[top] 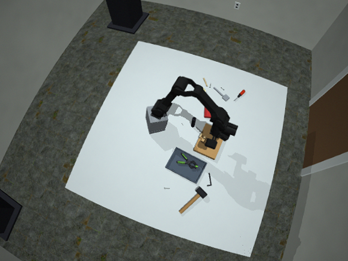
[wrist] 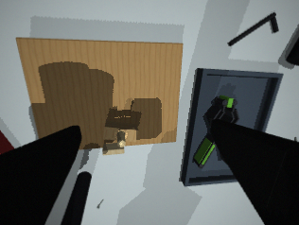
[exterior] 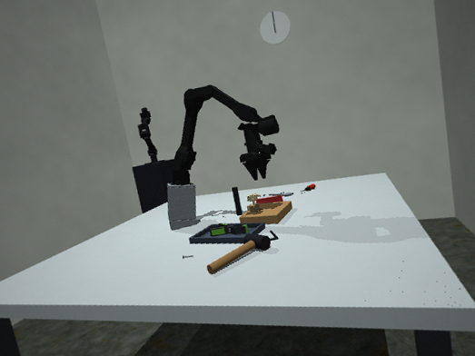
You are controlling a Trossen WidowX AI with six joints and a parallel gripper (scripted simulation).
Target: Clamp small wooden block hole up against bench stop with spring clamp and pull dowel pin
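A wooden board (wrist: 99, 90) lies on the white table; it also shows in the overhead view (top: 206, 146). A small pale wooden block (wrist: 114, 148) sits at the board's edge with its dowel pin (wrist: 122, 137) standing up in it; the side view shows the block (exterior: 254, 206) and the pin (exterior: 253, 197). The green-and-black spring clamp (wrist: 215, 129) lies in a dark tray (wrist: 232, 128), partly hidden by one finger. My gripper (wrist: 147, 129) (exterior: 258, 172) is open and empty, hanging well above the board. The bench stop is in shadow and I cannot tell it apart.
A black upright cylinder (top: 193, 121) stands beside the board. A hammer (top: 192, 199) and a hex key (top: 209, 179) lie past the tray. A red object (top: 205, 111), a screwdriver (top: 240, 94) and small parts lie at the far side. The grey arm base (top: 155, 121) stands left.
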